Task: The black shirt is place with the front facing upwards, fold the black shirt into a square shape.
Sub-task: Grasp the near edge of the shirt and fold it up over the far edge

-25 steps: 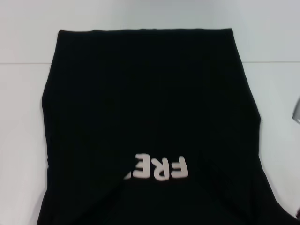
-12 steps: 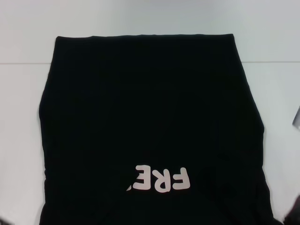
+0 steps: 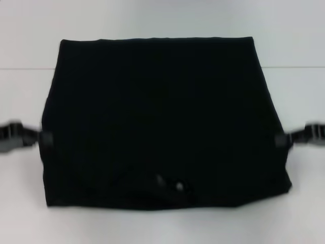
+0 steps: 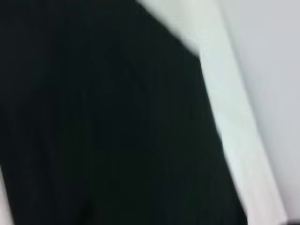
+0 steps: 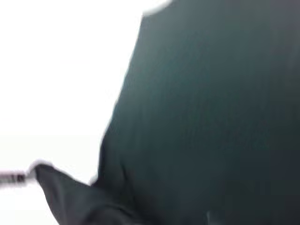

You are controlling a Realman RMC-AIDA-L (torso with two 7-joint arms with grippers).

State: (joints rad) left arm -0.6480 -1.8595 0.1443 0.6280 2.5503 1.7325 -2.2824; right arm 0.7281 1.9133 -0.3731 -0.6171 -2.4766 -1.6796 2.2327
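Black shirt (image 3: pixel 157 122) is flanked symmetrically: left gripper (image 3: pixel 44 138) at its left edge, right gripper (image 3: pixel 282 140) at its right edge. Both grippers are closed on the shirt.

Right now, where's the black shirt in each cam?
Head view: black shirt fills the middle, a squarish fold, with the left gripper and right gripper at its side edges.
Left wrist view: shirt covers most of the frame.
Right wrist view: shirt fills one side.
Shared landmark: white table.
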